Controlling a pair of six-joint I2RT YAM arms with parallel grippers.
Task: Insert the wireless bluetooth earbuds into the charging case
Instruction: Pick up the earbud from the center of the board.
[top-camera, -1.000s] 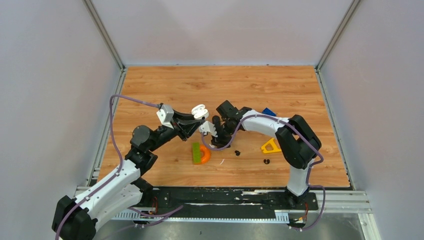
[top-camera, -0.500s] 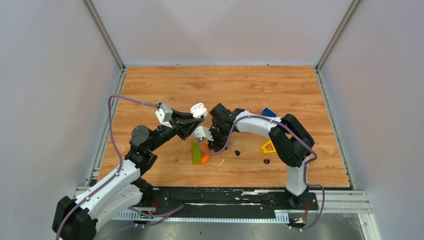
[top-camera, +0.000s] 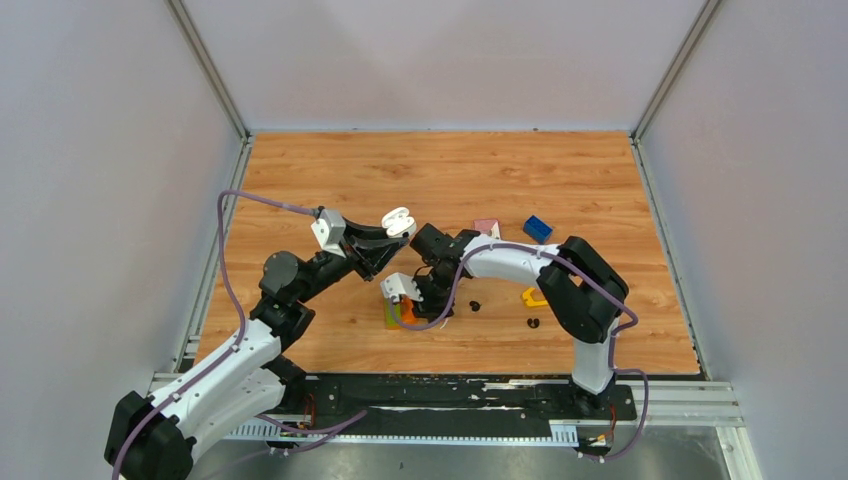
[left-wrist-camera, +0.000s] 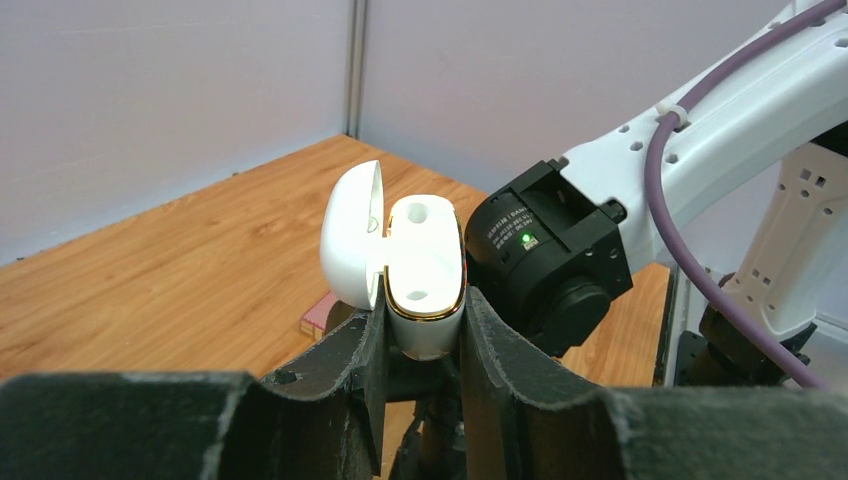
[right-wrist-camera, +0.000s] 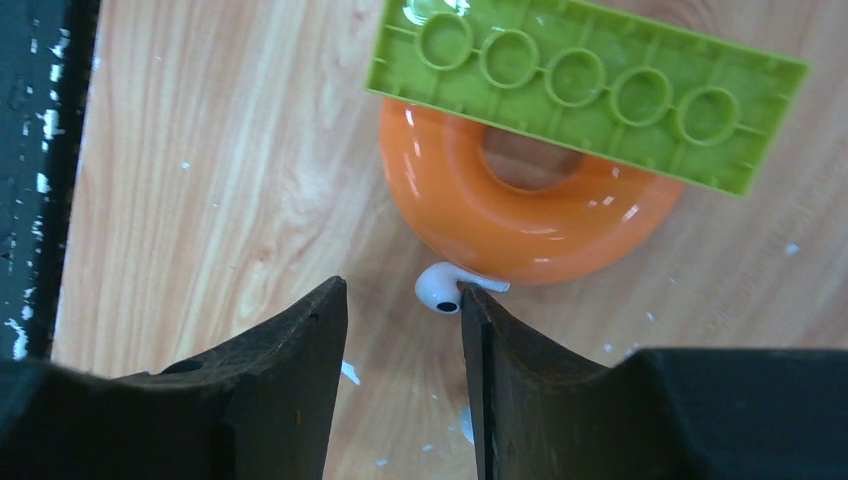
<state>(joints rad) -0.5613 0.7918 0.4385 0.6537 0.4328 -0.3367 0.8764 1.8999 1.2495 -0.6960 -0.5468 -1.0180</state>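
My left gripper is shut on the white charging case, held up in the air with its lid hinged open to the left and two empty sockets showing. From above the case hangs over the table's middle. My right gripper is open, low over the wood. A white earbud lies against the orange ring, right at the tip of the right-hand finger. Two black earbuds lie on the table right of my right gripper.
A green brick leans on the orange ring. A yellow triangle, a blue brick and a pink block lie to the right. The right arm's wrist sits close behind the held case. White flecks dot the wood.
My right gripper has swung left and down toward the orange ring and green brick, uncovering the pink block. The left arm and the case have stayed put.
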